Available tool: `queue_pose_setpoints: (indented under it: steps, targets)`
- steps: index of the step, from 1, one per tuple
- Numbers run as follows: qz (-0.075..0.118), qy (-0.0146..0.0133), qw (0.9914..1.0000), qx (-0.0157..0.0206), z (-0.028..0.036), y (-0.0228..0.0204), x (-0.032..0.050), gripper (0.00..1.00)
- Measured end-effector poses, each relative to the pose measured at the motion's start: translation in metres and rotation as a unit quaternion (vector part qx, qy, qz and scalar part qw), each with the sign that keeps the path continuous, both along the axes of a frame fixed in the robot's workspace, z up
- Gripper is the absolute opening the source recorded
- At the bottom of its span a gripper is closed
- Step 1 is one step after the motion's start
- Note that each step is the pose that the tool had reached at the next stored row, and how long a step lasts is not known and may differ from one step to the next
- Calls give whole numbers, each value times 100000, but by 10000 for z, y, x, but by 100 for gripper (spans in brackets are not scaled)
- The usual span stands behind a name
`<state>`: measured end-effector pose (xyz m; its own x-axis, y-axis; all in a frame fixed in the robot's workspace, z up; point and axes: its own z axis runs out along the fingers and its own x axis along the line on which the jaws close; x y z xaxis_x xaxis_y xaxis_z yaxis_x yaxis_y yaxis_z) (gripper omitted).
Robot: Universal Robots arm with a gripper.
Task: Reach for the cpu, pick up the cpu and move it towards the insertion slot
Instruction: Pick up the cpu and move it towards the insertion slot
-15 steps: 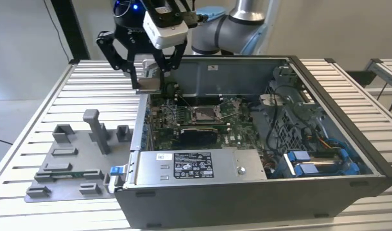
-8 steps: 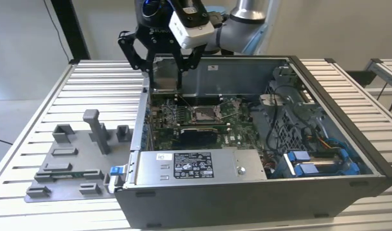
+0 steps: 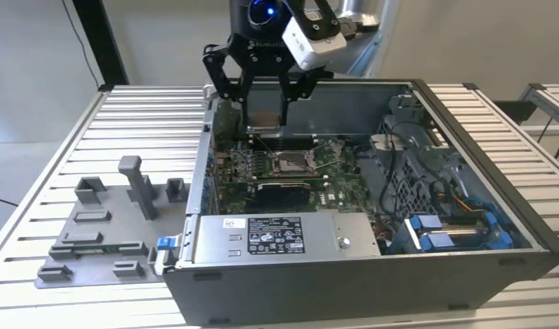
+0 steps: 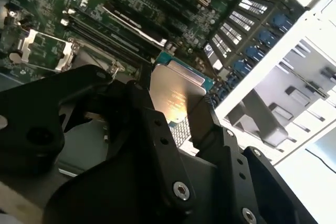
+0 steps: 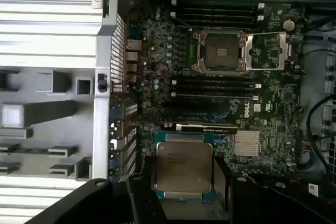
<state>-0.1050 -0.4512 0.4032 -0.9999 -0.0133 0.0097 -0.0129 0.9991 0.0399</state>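
Your claw (image 3: 265,113) is clamped on the cpu (image 3: 263,119), one black finger on each of two opposite edges, holding it in the air above the open case (image 3: 371,274). In the exterior view it hangs over the far edge of the green board (image 3: 339,175), at about 11 o'clock from the slot (image 3: 291,162) and well apart from it.

In the first wrist view the cpu (image 5: 182,167) shows its silvery top with a teal rim, gripped between the fingers (image 5: 140,192); the slot (image 5: 220,52) lies open with its shiny frame and dark centre, and its hinged plate is swung out flat to one side. Between cpu and slot run the long black card slots (image 5: 212,85); a small ribbed heatsink (image 5: 247,142) is to the right of the cpu. In the second wrist view the cpu (image 4: 176,90) is pinched the same way, and the slot (image 4: 44,51) sits beyond the card slots.

Around the slot you have a bundle of cables (image 3: 402,147) at its 3 o'clock in the exterior view, and the silver power supply (image 3: 279,236) at 6 o'clock. Outside the case, on the slatted tabletop (image 3: 142,116), the grey fixture blocks (image 3: 110,223) stand at the exterior view's left.
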Motion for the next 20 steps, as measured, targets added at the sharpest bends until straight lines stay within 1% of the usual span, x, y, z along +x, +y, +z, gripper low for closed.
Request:
queue_pose_setpoints:
  steps: [7, 10, 13, 15, 16, 20]
  targets:
    - [0, -3, 100000, 4, -4, 6, 317, 0]
    - [2, -11, 100000, -3, -7, 24, 441, 0]
    - [0, -41, 100000, 2, -10, 51, 552, 0]
    - [3, -86, 100000, 0, -13, 71, 596, 0]
    - [-5, -125, 100000, -4, -13, 81, 598, 0]
    - [3, -137, 100000, -1, -13, 82, 599, 0]
